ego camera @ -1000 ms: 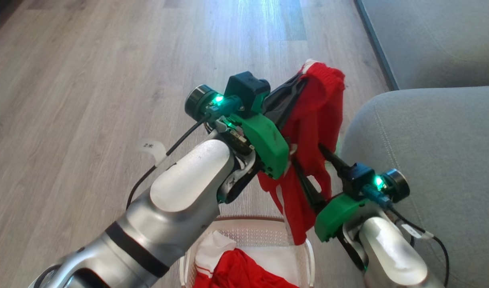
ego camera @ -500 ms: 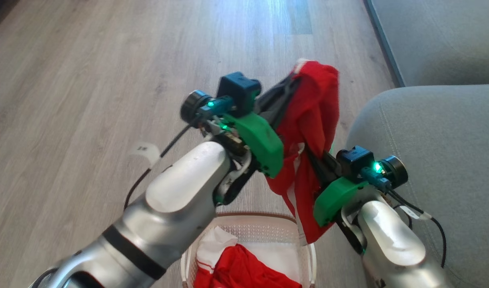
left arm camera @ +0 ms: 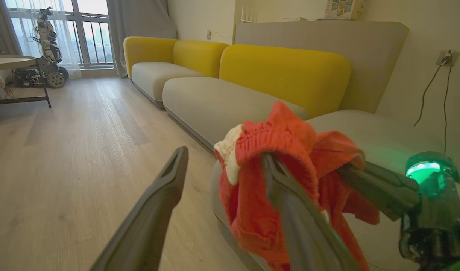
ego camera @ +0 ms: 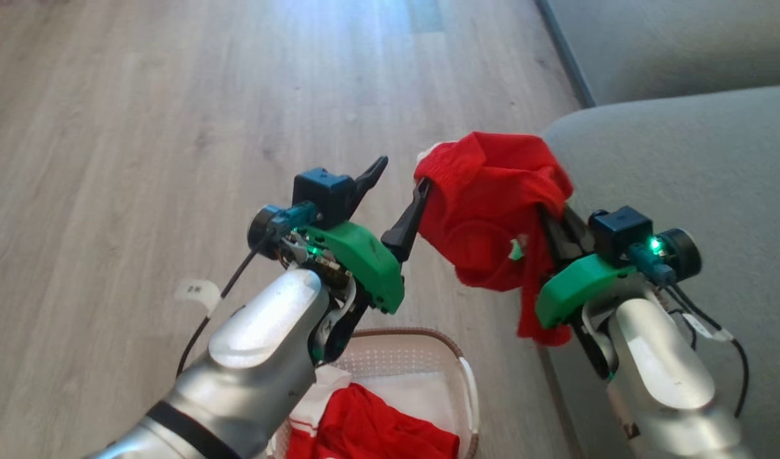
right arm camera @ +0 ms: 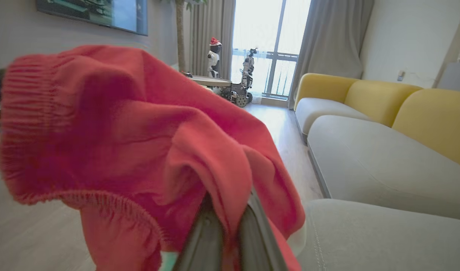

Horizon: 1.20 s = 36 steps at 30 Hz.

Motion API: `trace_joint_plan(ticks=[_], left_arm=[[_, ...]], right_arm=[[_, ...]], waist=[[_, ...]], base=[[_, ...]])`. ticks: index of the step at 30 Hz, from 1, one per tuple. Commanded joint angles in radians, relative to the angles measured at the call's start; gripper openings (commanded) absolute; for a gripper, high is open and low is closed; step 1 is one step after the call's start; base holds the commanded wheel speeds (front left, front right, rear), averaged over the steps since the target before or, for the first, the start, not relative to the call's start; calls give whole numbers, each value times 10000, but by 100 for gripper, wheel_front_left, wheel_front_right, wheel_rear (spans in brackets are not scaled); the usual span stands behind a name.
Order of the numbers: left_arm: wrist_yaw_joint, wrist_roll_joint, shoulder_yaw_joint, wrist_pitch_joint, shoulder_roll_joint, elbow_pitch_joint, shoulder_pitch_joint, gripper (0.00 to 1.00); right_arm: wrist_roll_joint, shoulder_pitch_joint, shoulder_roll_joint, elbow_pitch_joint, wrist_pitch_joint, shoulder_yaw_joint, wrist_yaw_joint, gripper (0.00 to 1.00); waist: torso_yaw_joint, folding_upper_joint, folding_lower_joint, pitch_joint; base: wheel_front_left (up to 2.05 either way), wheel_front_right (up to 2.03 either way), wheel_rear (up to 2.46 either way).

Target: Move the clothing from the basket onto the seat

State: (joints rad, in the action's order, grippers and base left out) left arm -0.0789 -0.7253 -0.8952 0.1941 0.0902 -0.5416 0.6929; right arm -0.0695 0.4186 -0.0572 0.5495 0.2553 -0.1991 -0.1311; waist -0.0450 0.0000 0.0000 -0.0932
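My right pincer (right arm camera: 228,200) is clenched on a red garment (ego camera: 492,210). In the right wrist view its two dark fingers stand pressed together at six o'clock with a fold of the cloth pinched between them. The rest of the piece billows up toward ten o'clock, showing a ribbed, gathered hem. In the head view the garment hangs in the air, bunched, just to the one o'clock side of centre. A loose tail of it drops toward five o'clock past my right wrist's green housing. It hangs right at the rounded edge of the seat (ego camera: 683,159), the grey-green cushion that takes up the three o'clock side. I cannot tell whether the cloth touches the cushion.

My left pincer (ego camera: 402,173) is released, its jaws spread wide. In the head view one finger points toward one o'clock in free air. The other, at its four o'clock, lies against the garment's near edge. In the left wrist view the white-trimmed band of the cloth is draped over that finger's tip, while the finger at its nine o'clock stands bare.

The basket (ego camera: 421,333) sits on the wooden floor (ego camera: 141,127) at six o'clock of the head view, partly behind my left forearm. More of the clothing (ego camera: 377,433), red with white, lies inside it.
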Motion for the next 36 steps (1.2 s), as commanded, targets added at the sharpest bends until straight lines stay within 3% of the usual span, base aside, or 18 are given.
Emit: trace_joint_plan(ticks=[1, 14, 24, 36], left_arm=[[83, -49, 319, 189, 80, 175, 330, 100], [272, 24, 313, 549, 43, -157, -50, 100], [27, 688, 375, 666, -5, 18, -203, 100], [8, 1266, 584, 674, -152, 476, -575, 100]], right_arm=[[213, 419, 70, -486, 65, 86, 4, 0], [1307, 640, -131, -1226, 65, 1708, 4, 0], [1420, 511, -296, -1639, 65, 1966, 4, 0], [1313, 673, -273, -1490, 65, 1761, 4, 0]], waist=[[-499, 0, 0, 141], [-2525, 0, 0, 732], [-4082, 0, 0, 1255], [-4308, 0, 0, 1743]], base=[[0, 0, 0], [0, 0, 0], [0, 0, 0], [0, 0, 0]])
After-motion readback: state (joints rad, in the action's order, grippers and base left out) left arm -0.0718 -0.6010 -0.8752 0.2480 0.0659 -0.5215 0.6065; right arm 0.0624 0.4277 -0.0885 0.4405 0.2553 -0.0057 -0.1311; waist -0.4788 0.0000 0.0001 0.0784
